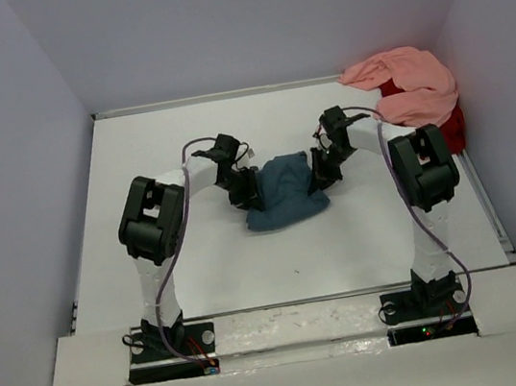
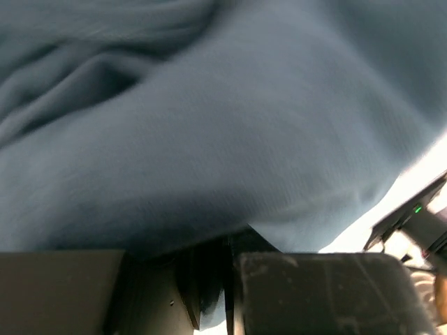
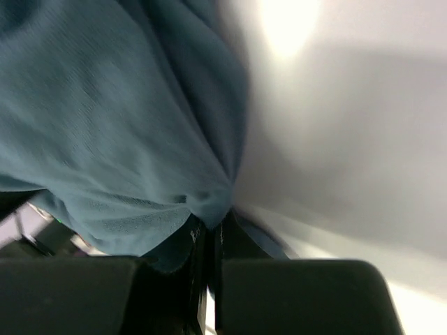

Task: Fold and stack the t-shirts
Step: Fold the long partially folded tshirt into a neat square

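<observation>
1. The left pincer (image 1: 245, 195) sits left of centre, its fingers (image 2: 314, 293) drawn close and clamped on the left edge of the dark teal-blue cotton t-shirt (image 1: 286, 198); the left wrist view shows cloth running down into the narrow gap between them
2. That shirt hangs bunched between both pincers over the middle of the white table (image 1: 211, 268); whether its lower fold touches the surface I cannot tell
3. The right pincer (image 1: 319, 174) has its fingers (image 3: 300, 296) pressed together on a pinch of the shirt's right edge
4. The crumpled salmon pink cotton t-shirt (image 1: 407, 83) lies in the far right corner, draped over the red cotton t-shirt (image 1: 454, 125), well apart from the teal one
</observation>
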Tool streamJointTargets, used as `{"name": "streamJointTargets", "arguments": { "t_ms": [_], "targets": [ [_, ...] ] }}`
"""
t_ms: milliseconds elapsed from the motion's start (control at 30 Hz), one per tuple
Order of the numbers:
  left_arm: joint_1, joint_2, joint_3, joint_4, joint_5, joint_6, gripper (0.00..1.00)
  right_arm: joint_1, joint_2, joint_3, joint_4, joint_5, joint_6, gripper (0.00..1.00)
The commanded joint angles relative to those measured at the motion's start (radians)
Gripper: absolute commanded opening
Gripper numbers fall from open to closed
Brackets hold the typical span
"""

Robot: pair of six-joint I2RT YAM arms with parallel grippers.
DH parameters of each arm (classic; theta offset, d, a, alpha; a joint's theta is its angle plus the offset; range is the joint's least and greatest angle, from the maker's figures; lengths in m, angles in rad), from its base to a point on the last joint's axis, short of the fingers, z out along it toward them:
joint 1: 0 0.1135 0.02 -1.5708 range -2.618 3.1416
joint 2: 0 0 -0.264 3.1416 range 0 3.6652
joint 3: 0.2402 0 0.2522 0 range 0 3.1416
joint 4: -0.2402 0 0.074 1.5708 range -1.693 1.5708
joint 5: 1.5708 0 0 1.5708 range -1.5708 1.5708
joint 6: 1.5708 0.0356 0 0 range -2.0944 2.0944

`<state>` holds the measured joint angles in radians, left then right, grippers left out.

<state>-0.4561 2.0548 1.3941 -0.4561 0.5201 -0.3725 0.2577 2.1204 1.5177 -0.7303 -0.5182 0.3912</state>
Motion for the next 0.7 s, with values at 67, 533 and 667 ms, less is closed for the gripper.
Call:
{"name": "streamJointTargets", "arguments": {
  "t_ms": [67, 533, 667],
  "targets": [
    [-0.056, -0.137, -0.232, -0.096, -0.112, -0.02, 0.2, 0.081, -0.235, -0.293, -0.038, 0.061, 0.073, 0.0],
    [-0.069, -0.285, -0.368, -0.11, -0.131, -0.063, 0.2, 0.081, -0.57, -0.576, -0.112, 0.104, 0.118, 0.0],
    [-0.073, -0.28, -0.362, -0.108, -0.131, -0.06, 0.2, 0.09, -0.565, -0.584, -0.103, 0.099, 0.117, 0.02]
  ]
}}
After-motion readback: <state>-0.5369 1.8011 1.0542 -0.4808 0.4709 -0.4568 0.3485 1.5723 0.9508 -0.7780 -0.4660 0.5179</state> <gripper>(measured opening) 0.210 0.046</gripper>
